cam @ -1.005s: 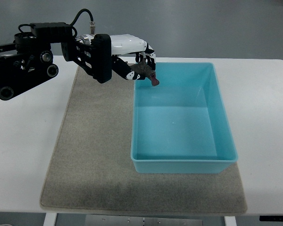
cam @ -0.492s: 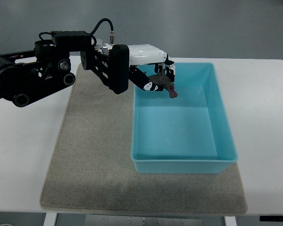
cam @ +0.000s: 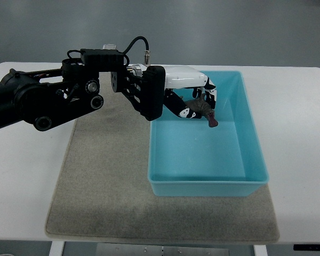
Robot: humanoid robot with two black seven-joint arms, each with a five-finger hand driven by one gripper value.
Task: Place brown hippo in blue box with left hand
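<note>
- The left hand (cam: 194, 98), white-backed with black-and-white fingers (cam: 177, 108), is shown above the far left part of the blue box (cam: 249, 140); its fingers are curled about a small dark toy.
- The brown hippo (cam: 202, 109) is held in that grasp, beneath the palm. One dark reddish end is seen to hang down and to the right, below the fingertips.
- The hippo is judged to be clear of the box floor and not yet resting on anything, although height cannot be read with certainty from so steep a view.
- The left arm (cam: 53, 98), black, with a cable looped above the wrist, is seen entering from the left edge and crossing the white table (cam: 26, 176) and the far left corner of the grey mat (cam: 106, 176).
- The blue box is set on the right part of the mat, its left wall lying beneath the wrist. Nothing is seen on its floor.
- No right hand is in view.
- Progress, as judged: the pick-up and the carry to the box are done, since the toy is held over the open interior.
- Remaining, as judged: the hand is to be lowered or simply opened, so that the hippo is released inside the walls, and the arm is then to be drawn back.
</note>
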